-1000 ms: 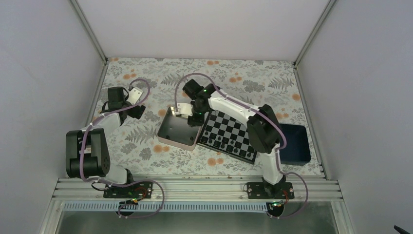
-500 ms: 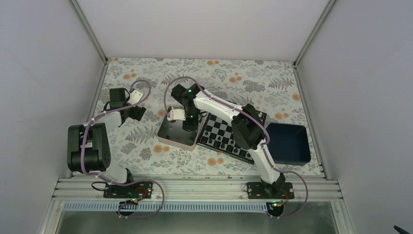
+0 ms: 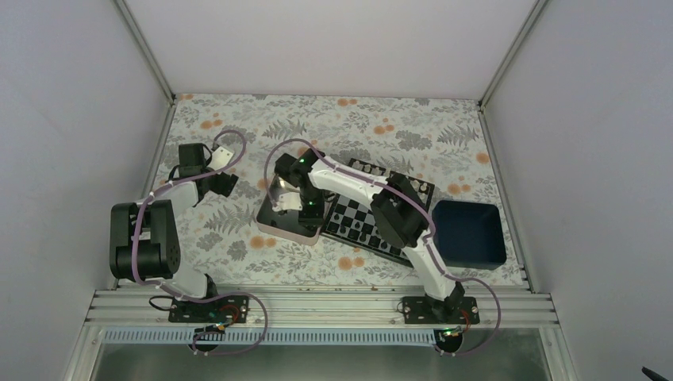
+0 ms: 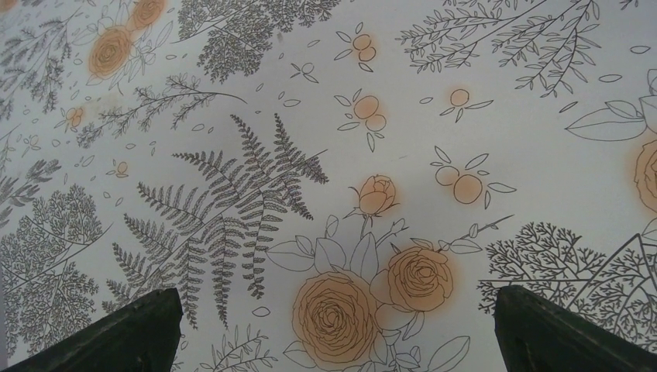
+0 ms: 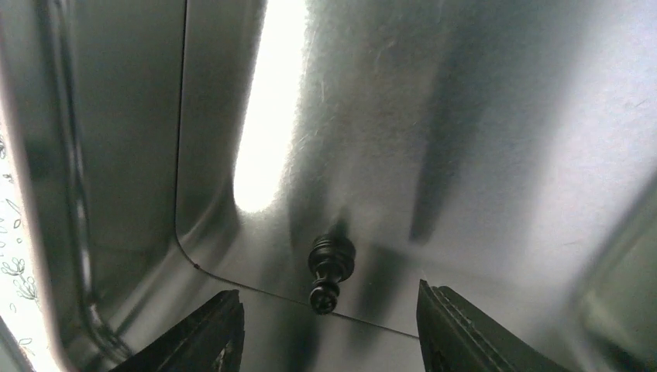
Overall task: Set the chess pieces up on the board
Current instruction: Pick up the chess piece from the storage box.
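Plainly, the right gripper (image 5: 326,318) stood with its jaws apart and nothing between them, hanging inside the silver tin (image 5: 124,163) with both fingers (image 5: 213,333) pointed at the tin's floor. One black chess piece (image 5: 331,267) stood upright on that floor, just ahead of the fingertips and close to centred in the gap. Its long axis ran roughly away from the wrist camera, across the line on which the jaws would close, so a grip would likely have taken it across its narrow waist. It touched neither finger.

From above, the tin sat just beside the left edge of the board (image 3: 373,226), which carried a few dark figures on its near ranks; how many was too small to tell. A dark blue tray (image 3: 470,234) lay past the board's right side.

The left gripper (image 4: 335,302) was spread wide and empty over the flowered tablecloth (image 4: 232,116), well apart from the tin. So the right arm was much the nearer, and the pick looked to be its job: a short descent, then closing.
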`<state>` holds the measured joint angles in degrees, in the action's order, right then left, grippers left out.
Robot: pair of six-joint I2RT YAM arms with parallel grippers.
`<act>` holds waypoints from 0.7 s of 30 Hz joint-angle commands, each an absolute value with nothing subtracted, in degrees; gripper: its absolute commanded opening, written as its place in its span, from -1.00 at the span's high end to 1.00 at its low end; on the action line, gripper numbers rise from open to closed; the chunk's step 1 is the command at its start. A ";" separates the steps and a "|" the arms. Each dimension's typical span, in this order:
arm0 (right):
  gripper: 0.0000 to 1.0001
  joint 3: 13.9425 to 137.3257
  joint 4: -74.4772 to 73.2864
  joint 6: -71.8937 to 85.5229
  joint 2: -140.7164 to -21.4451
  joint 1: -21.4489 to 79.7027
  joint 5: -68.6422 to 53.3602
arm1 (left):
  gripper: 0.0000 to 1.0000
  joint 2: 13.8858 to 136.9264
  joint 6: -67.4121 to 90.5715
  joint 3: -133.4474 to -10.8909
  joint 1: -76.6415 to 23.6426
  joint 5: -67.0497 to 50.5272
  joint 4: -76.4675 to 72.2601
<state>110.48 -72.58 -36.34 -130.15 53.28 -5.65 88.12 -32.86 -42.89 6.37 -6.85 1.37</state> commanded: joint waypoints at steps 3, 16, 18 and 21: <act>-0.10 109.96 -73.76 -34.92 -130.97 53.88 -4.96 | -1.00 87.03 -33.45 -43.41 6.68 -8.53 0.38; 0.36 110.60 -73.70 -35.59 -133.32 53.90 -5.01 | -1.00 86.92 -33.73 -42.64 6.63 -8.72 -0.23; 0.53 110.94 -73.74 -35.69 -133.16 53.90 -5.01 | -1.00 87.06 -33.68 -42.59 6.74 -8.80 -0.32; 0.71 111.84 -73.66 -35.66 -132.69 53.89 -4.68 | -1.00 87.13 -33.83 -42.67 6.70 -8.84 -0.36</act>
